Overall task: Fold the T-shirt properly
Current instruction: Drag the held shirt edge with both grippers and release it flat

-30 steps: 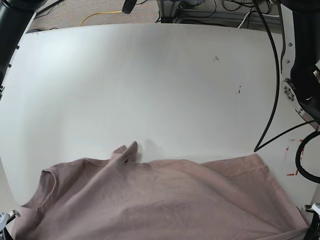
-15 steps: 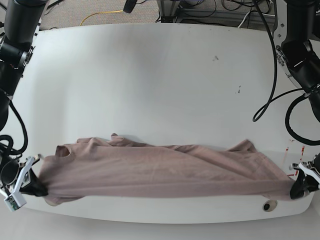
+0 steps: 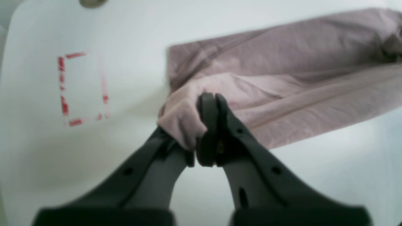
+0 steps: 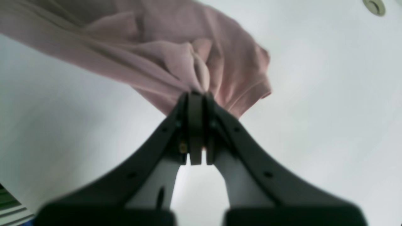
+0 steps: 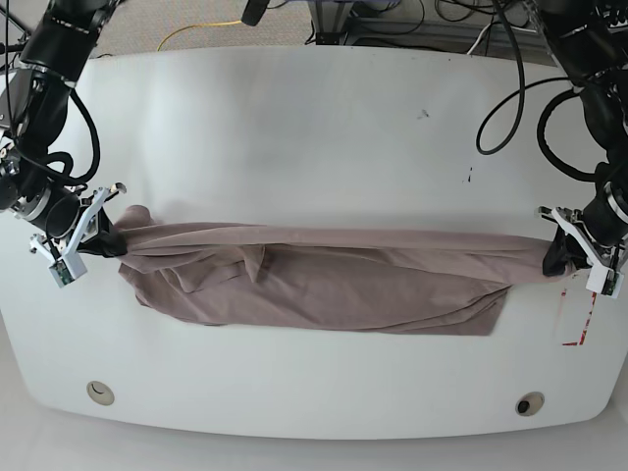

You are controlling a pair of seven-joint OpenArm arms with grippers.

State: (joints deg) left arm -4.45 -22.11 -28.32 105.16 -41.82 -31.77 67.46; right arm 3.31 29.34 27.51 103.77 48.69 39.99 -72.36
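both claws pinch the t-shirt [image 5: 324,280] ends, stretched taut.

The base camera looks down from high on the near side, taking in the whole white surface [image 5: 314,128] and both arms. Each wrist camera peers close along its own pincer, left [image 3: 209,100] and right [image 4: 196,94], toward an end of the T-shirt [image 5: 314,285], which all three views share.
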